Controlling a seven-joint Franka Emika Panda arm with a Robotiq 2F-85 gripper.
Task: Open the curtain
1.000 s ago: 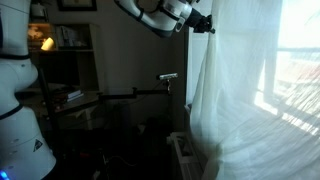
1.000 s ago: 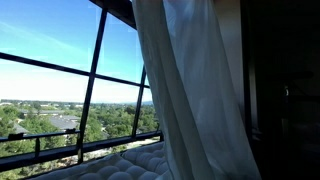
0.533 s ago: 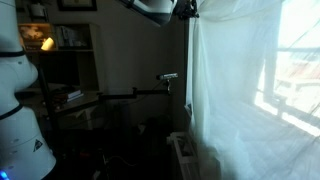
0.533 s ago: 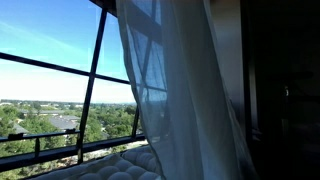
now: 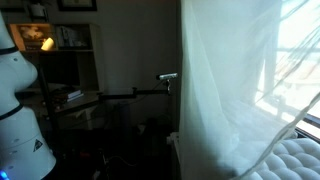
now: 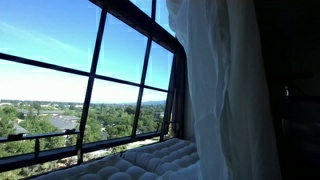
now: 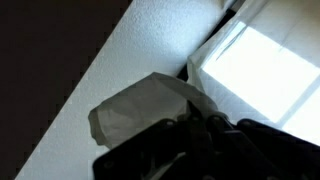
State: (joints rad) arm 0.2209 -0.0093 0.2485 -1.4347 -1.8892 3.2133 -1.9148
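Curtain (image 6: 225, 95) hangs gathered beside the window (image 6: 100, 80); the hand (image 7: 195, 128) looks clamped on a fold, so a hard drag could tear the sheer fabric.

Robot body (image 5: 20, 110) clipped by the left and bottom edges. Curtain (image 5: 230, 90) cropped top and bottom in both exterior views, both ends past the frame. Quilted cushion (image 5: 300, 162) cut by the bottom-right corner. Shelf (image 5: 65, 40) contents too dim and small to name. Small device on a stand (image 5: 168, 77) lost in shadow, type unreadable. Dark strip (image 6: 295, 90) on the right, nothing legible in it. Wrist view: gripper (image 7: 190, 130) just a dark blur at the bottom edge — fingers (image 7: 212, 125) not separable, but closed. Pale fabric bunched right above them — contact unclear.
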